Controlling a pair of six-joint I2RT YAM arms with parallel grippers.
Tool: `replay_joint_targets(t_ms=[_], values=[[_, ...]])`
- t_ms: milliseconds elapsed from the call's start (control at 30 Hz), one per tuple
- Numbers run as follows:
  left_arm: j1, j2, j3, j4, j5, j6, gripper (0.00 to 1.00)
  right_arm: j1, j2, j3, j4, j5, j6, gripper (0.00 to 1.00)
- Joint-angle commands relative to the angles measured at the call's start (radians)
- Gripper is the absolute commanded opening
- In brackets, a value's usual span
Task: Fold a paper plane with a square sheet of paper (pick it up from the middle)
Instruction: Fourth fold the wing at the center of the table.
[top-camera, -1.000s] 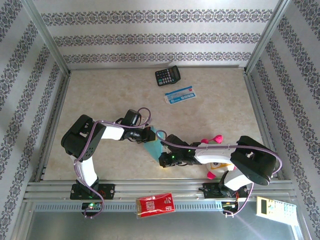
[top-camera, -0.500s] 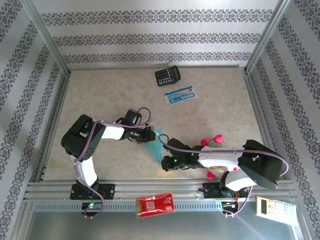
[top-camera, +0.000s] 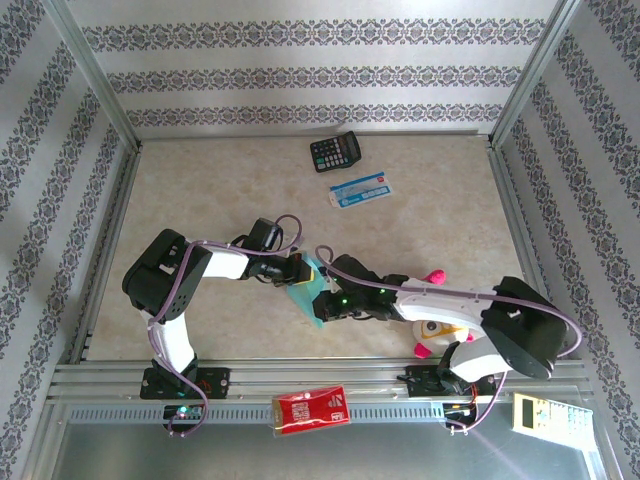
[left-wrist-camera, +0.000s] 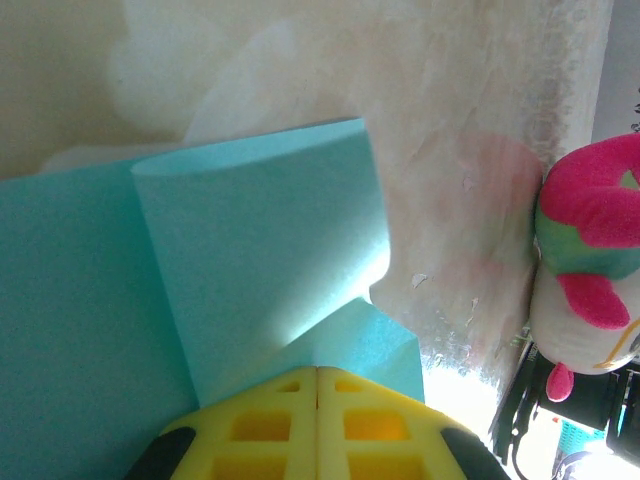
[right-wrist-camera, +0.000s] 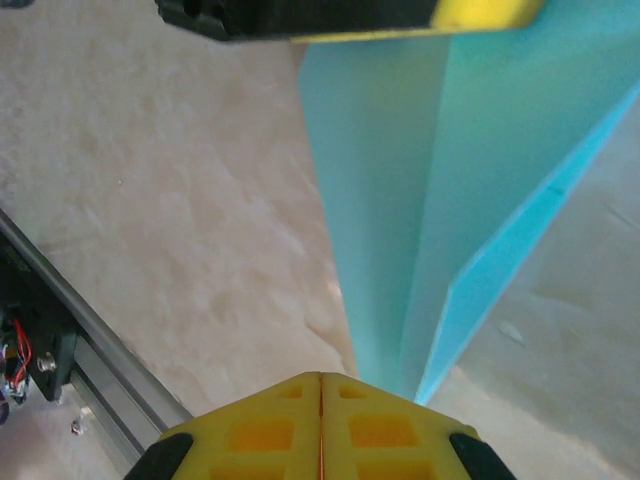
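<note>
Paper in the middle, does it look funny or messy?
A little. The turquoise paper is only half folded, and one flap curls up instead of lying flat. The left tool and the right tool are both shut, with their tips at the paper. Nothing looks torn or spilled.

A light turquoise sheet of paper (top-camera: 304, 294), plain and unmarked, lies partly folded near the front middle of the beige table (top-camera: 200, 190). One flap (left-wrist-camera: 260, 230) is turned over it with a soft, rounded crease, not pressed flat. Long straight fold edges narrow toward one end.
</note>
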Motion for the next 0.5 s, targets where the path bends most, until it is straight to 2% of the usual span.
replay_joint_targets(t_ms=[0,467], values=[[0.024,0.064,-0.025,-0.141,-0.155,0.039,0.08,-0.011,0.054,0.04,0.004,-0.016,-0.031,0.08],[0.025,0.067,-0.028,-0.135,-0.152,0.038,0.08,-0.034,0.19,0.007,0.046,-0.013,-0.018,0.06]])
